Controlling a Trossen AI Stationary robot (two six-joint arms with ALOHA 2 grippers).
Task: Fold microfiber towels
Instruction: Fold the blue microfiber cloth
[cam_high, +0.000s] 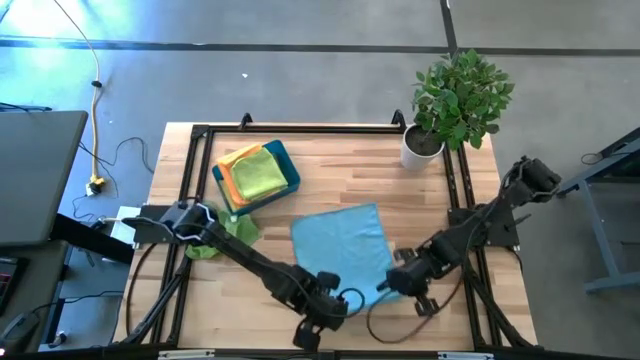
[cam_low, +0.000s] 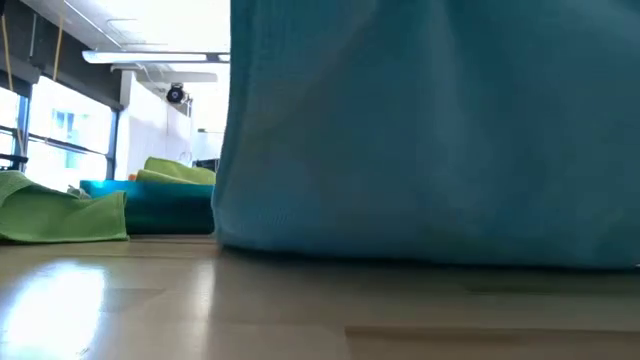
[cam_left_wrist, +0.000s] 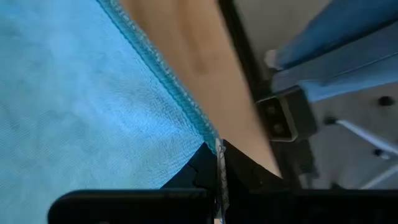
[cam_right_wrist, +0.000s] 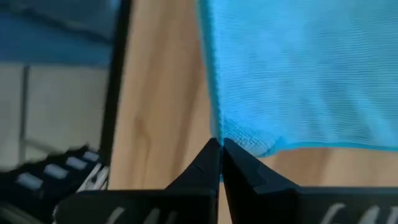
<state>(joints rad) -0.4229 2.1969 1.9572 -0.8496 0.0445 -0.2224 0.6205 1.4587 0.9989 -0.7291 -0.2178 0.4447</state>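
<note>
A light blue microfiber towel (cam_high: 340, 245) lies spread over the middle of the table; in the low view this towel (cam_low: 430, 130) stands like a curtain reaching down to the wood. My left gripper (cam_high: 342, 298) and my right gripper (cam_high: 393, 286) are both shut on its near end, one at each corner. Yellow, orange and lime green towels (cam_high: 255, 172) are stacked in the teal tray (cam_high: 292, 178) at the far left. Another lime green towel (cam_high: 228, 235) lies crumpled on the table beside the left arm. My left gripper pinches the blue towel's hemmed edge at a near corner (cam_left_wrist: 210, 135) between its two shut fingers (cam_left_wrist: 239, 171), which slant down from the near side. The cloth spreads away from the fingertips over the wood. My right gripper pinches the towel's side edge right at the other near corner (cam_right_wrist: 219, 134) between its shut fingers (cam_right_wrist: 245, 165), also slanting down. The cloth runs away from the tips toward the far side, above the table.
A potted plant (cam_high: 450, 100) stands at the table's far right corner. A black frame rail (cam_high: 205, 160) runs round the tabletop. A loop of dark cable (cam_high: 400, 322) lies near the front edge below the right gripper. Bare wood (cam_high: 400, 190) shows right of the tray.
</note>
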